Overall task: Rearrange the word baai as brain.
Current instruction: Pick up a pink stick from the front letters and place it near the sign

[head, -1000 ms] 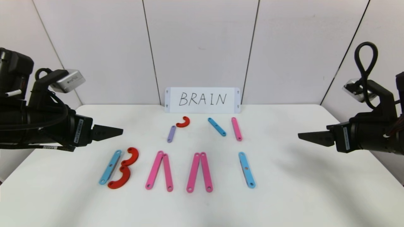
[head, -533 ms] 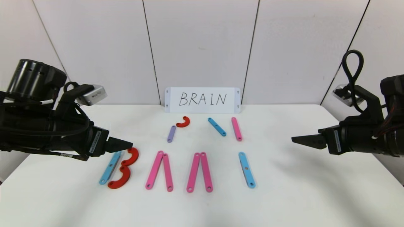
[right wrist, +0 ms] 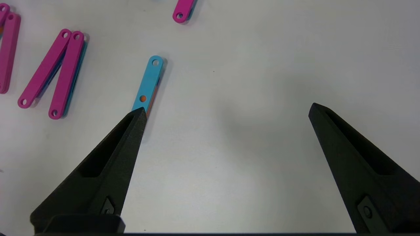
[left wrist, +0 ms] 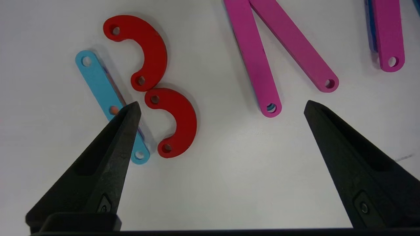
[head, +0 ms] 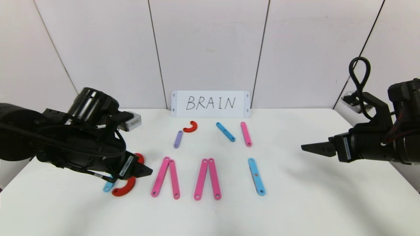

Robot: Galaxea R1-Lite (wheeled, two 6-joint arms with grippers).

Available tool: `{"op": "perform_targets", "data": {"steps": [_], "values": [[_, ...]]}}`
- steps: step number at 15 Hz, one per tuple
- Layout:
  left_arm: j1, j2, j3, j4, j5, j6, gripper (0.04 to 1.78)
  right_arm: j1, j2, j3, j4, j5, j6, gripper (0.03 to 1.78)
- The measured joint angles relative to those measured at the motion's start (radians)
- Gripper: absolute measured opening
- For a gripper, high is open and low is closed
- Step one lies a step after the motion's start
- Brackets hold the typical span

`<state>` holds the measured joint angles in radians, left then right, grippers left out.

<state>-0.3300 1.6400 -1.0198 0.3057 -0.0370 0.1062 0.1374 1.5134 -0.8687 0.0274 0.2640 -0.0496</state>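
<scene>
Overhead, the left gripper (head: 147,171) partly hides the B (left wrist: 149,88).

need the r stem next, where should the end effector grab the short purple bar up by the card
Take the short purple bar across its middle, fingers on its two long edges, coming straight down. It lies flat on the table, nearly upright with a slight tilt, so only its narrow width fits. Clear table flanks both edges; the small red curve sits just beyond its far end.

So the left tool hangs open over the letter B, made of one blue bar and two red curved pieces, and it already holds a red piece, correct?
Not quite: the left tool is open over the B, one flat blue plastic bar and two red curved pieces, but holds nothing. The left wrist view shows its jaws wide apart and empty, with both curves lying on the white table.
</scene>
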Motion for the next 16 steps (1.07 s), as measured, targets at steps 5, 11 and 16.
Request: {"op": "perform_targets", "data": {"steps": [5, 11, 16], "values": [[-0.047, 0.121, -0.006, -0.013, 0.054, 0.0, 1.74, 0.0, 0.005, 0.001, 0.0, 0.001, -0.001, 1.73], [-0.078, 0.2, -0.031, -0.019, 0.055, -0.031, 1.74, 0.0, 0.006, 0.001, 0.0, 0.0, 0.0, 1.73], [-0.083, 0.246, -0.067, -0.019, 0.055, -0.051, 1.69, 0.0, 0.004, 0.002, 0.001, 0.0, 0.0, 1.73]]}}
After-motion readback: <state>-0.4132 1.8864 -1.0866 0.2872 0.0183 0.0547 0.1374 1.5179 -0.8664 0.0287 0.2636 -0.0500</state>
